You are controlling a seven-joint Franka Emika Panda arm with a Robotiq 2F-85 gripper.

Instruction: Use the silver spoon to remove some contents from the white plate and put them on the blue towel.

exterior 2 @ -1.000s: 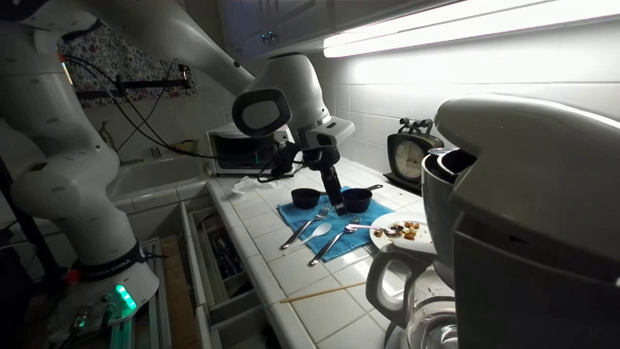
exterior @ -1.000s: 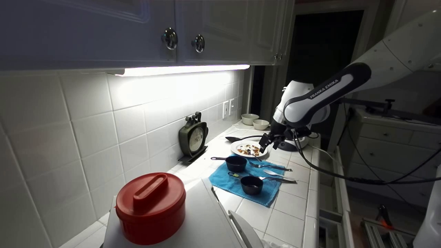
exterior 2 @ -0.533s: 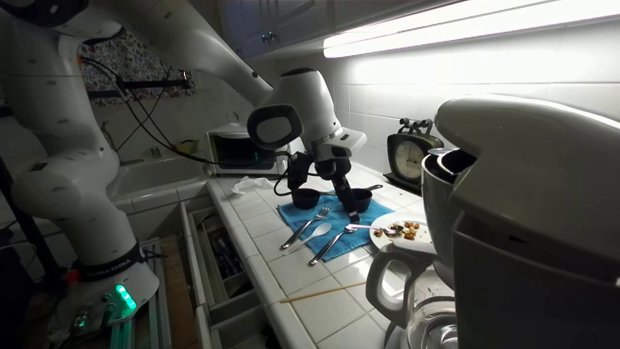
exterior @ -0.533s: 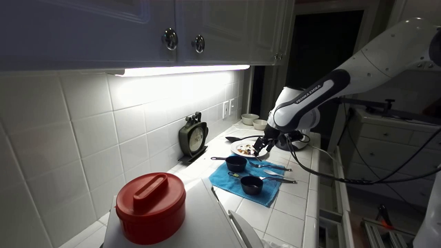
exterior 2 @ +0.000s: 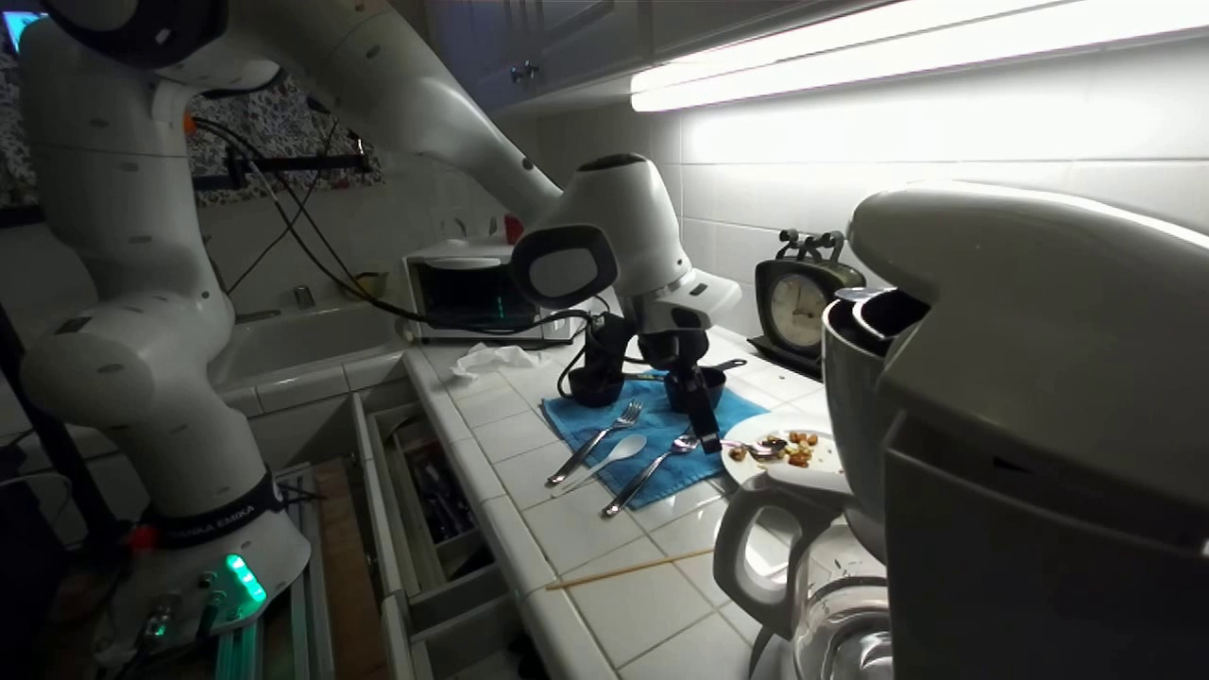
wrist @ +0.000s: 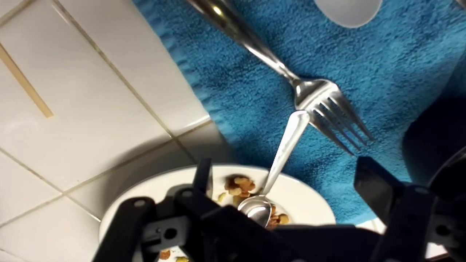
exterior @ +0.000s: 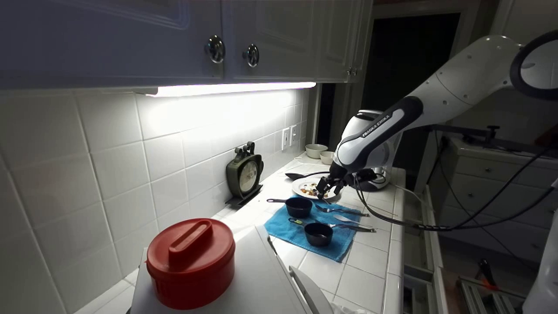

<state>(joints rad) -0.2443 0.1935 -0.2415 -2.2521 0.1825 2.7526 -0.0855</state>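
Observation:
The silver spoon [wrist: 284, 153] leans on the white plate [wrist: 313, 207], bowl among the contents [wrist: 240, 186], handle slanting out over the blue towel [wrist: 233, 80]. Its handle end overlaps the fork on the towel. In an exterior view the spoon's bowl [exterior 2: 770, 450] shows on the plate [exterior 2: 732, 472]. My gripper [wrist: 285, 176] is open and empty; its fingertips appear either side of the spoon handle, and whether they are level with it I cannot tell. In both exterior views the gripper [exterior: 329, 191] [exterior 2: 708, 442] is low at the plate's towel side. It hides part of the plate and contents.
Two dark cups [exterior: 299, 207] [exterior: 318, 234], forks [exterior 2: 652, 477] and a white spoon [exterior 2: 623, 449] lie on the towel. A wooden stick [exterior 2: 623, 571], a coffee maker [exterior 2: 1020, 312], a scale [exterior: 245, 174] and a black ladle [exterior: 301, 175] are around. Cabinets [exterior: 270, 39] hang above.
My gripper has moved down and across the towel toward the plate and the spoon handle. The spoon, plate and towel have not visibly moved.

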